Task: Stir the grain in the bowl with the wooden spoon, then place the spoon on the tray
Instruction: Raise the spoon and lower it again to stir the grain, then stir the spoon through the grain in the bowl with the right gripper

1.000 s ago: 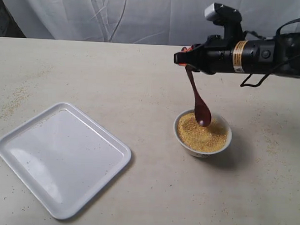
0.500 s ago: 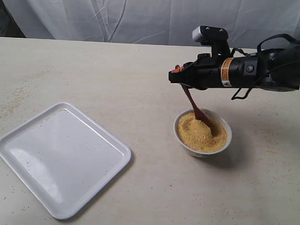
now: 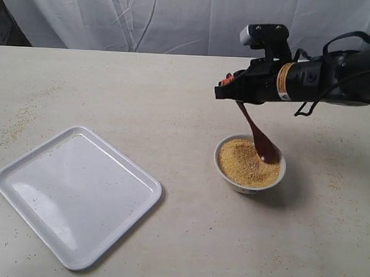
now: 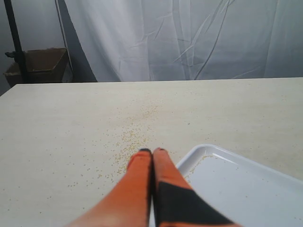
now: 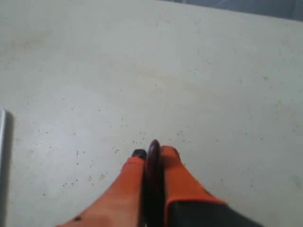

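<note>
The small white bowl (image 3: pixel 249 179) stands right of centre, filled with yellow grain (image 3: pixel 245 163). The dark wooden spoon (image 3: pixel 258 134) hangs slanted from my right gripper (image 3: pixel 226 89), its scoop just above the grain at the bowl's right side. That gripper is shut on the spoon's handle (image 5: pixel 153 165), which shows between the orange fingers (image 5: pixel 176 177) in the right wrist view. The white tray (image 3: pixel 73 195) lies flat at the left. My left gripper (image 4: pixel 152 152) is shut and holds nothing, hovering by the tray's corner (image 4: pixel 208 151); the exterior view does not show it.
Loose grains (image 4: pixel 130 142) are scattered on the beige table beyond the left gripper, and more (image 3: pixel 18 123) lie left of the tray. A white cloth backdrop (image 3: pixel 146 18) hangs behind the table. A brown box (image 4: pixel 38 64) sits off the table's far side.
The right gripper dipped the spoon deep into the grain, then rose a little and shifted right; the scoop swept from the bowl's middle to its right side.
</note>
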